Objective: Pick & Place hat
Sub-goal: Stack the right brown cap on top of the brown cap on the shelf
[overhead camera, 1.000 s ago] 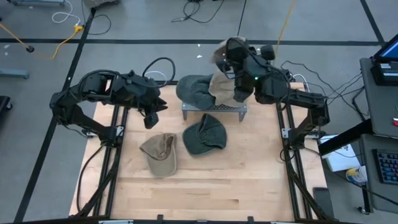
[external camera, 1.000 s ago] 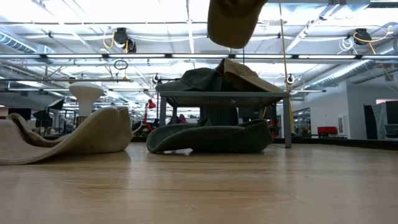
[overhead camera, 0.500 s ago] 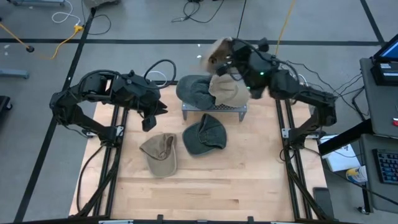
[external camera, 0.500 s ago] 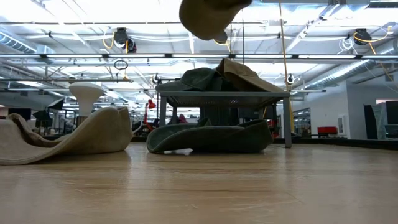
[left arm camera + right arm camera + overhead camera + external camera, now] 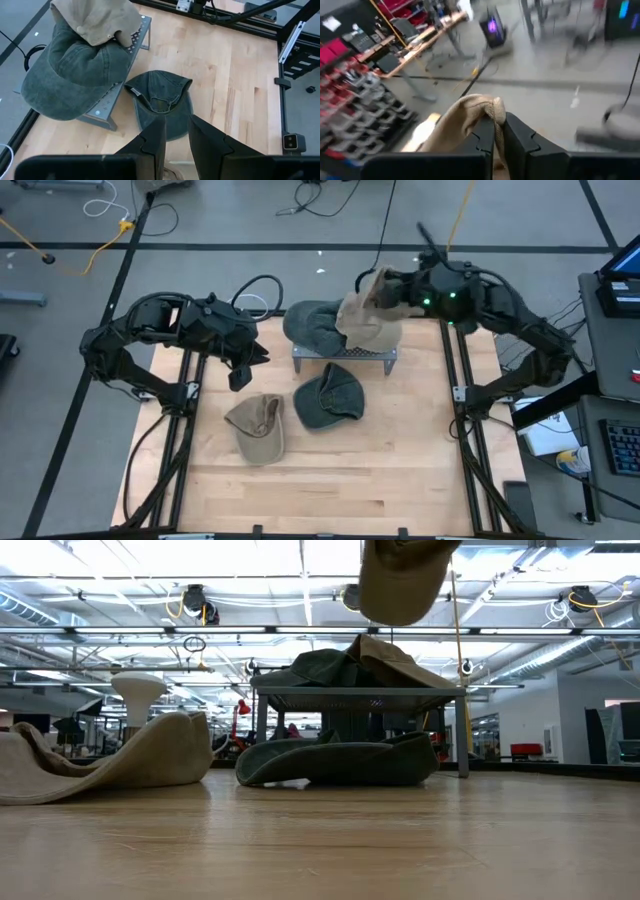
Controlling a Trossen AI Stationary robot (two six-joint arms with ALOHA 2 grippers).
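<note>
Step judged: carry phase. Right gripper (image 5: 385, 283), upper right of centre, jaws clamped on soft tan cloth hat (image 5: 372, 292), held aloft above small grey metal rack (image 5: 345, 357). Next: lower onto rack, release. Left gripper (image 5: 243, 373) idle, centre left, jaws nearly closed, empty.

We see a tan hat (image 5: 402, 580) hanging at the top edge, above a small metal stand (image 5: 360, 700). On the stand lie a dark green hat (image 5: 320, 668) and a tan one (image 5: 395, 662). In front of it, on the wooden table (image 5: 320, 840), rests another dark green cap (image 5: 335, 760); a tan cap (image 5: 110, 760) lies left.
</note>
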